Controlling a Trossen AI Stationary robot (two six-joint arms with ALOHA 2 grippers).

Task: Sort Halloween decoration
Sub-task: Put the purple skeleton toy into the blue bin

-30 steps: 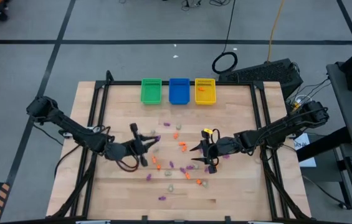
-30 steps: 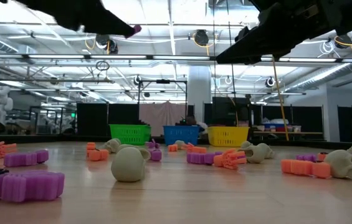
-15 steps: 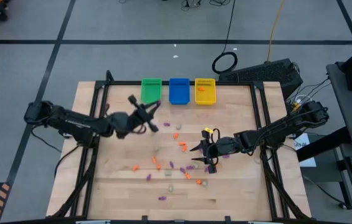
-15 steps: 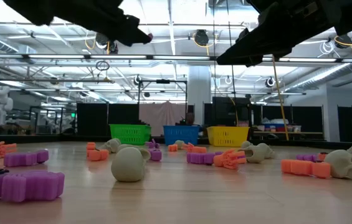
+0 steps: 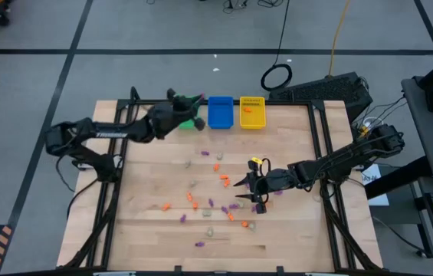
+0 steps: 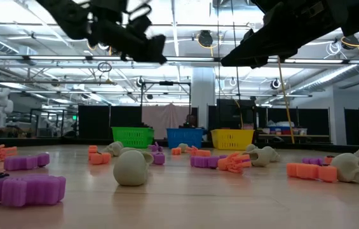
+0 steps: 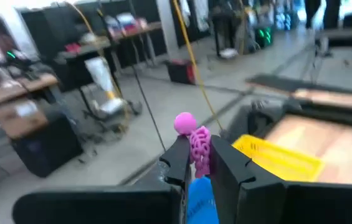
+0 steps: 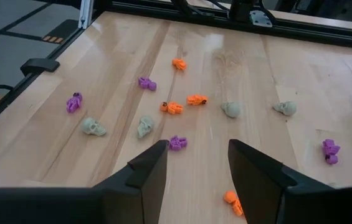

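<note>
Over the green bin (image 5: 191,121) at the table's far edge I have the left gripper (image 5: 193,100), its fingers (image 7: 179,163) clenched on a small purple trinket (image 7: 195,141) that stands up between them, clear of the wood. Beside the green bin sit the blue bin (image 5: 220,112) and the yellow bin (image 5: 252,113), which has something orange in it. My right gripper (image 5: 241,195) hangs over the middle of the table (image 5: 293,238) with its fingers (image 8: 151,172) spread and nothing between them. Scattered on the wood below and around it lie the other decorations: orange pieces (image 8: 196,99), purple ones (image 8: 73,102) and pale skulls (image 8: 93,127)
</note>
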